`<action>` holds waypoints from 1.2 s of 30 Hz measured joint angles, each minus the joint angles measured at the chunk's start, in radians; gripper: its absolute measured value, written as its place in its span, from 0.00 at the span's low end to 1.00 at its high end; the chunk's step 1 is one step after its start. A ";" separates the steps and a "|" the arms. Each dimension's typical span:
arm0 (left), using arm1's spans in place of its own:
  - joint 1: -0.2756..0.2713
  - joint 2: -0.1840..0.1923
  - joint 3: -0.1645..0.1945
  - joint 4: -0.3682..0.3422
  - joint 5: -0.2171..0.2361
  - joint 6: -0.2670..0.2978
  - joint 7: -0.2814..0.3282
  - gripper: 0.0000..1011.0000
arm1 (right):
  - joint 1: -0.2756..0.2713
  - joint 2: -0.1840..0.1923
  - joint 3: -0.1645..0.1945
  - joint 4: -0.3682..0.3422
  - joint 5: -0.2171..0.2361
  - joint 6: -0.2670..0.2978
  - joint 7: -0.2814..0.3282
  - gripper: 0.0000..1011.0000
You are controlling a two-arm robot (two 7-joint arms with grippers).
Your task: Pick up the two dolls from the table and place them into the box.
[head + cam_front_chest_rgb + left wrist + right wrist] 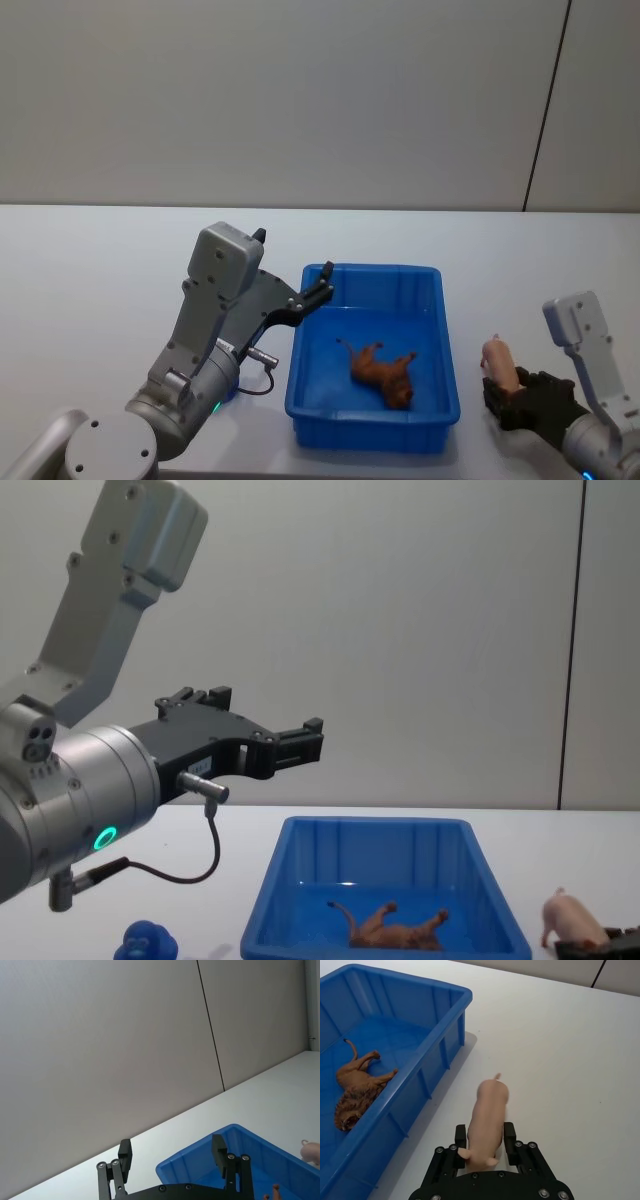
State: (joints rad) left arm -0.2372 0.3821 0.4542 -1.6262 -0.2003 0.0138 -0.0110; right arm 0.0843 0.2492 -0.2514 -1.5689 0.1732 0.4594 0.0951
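Note:
The blue box (370, 268) sits mid-table, with the brown doll (383, 372) lying on its side on the floor of it (357, 1087). To the right of the box, low over the table, is the pale pink pig doll (500, 360). My right gripper (503, 392) is closing on it, one finger beside each flank (485, 1136). The chest view shows the pig (565, 918) at the lower right and the brown doll (395, 930) inside the box (380, 825). My left gripper (322, 285) hovers open and empty above the box's left rim (172, 1152).
A small blue object (145, 942) lies on the table near my left arm's base. A cable (262, 375) loops from the left wrist beside the box. A plain wall stands behind the table, and bare tabletop spreads left and right of the box.

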 joint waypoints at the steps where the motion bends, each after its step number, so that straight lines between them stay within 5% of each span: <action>1: 0.000 0.000 0.000 0.000 0.000 0.000 0.000 0.99 | -0.001 0.000 0.001 -0.002 0.002 -0.001 -0.004 0.46; 6: 0.000 0.000 0.000 0.000 0.000 0.000 0.000 0.99 | -0.004 -0.001 0.005 -0.008 0.005 -0.011 -0.018 0.36; 22: 0.000 0.000 0.000 0.000 0.000 0.000 0.000 0.99 | 0.006 -0.007 0.024 -0.051 0.019 -0.102 -0.065 0.36; 36: 0.000 0.000 0.000 0.000 0.000 0.000 0.000 0.99 | 0.050 -0.022 0.021 -0.116 0.033 -0.126 0.027 0.36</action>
State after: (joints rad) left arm -0.2372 0.3821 0.4542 -1.6262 -0.2004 0.0138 -0.0109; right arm 0.1346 0.2268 -0.2299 -1.6846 0.2062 0.3330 0.1223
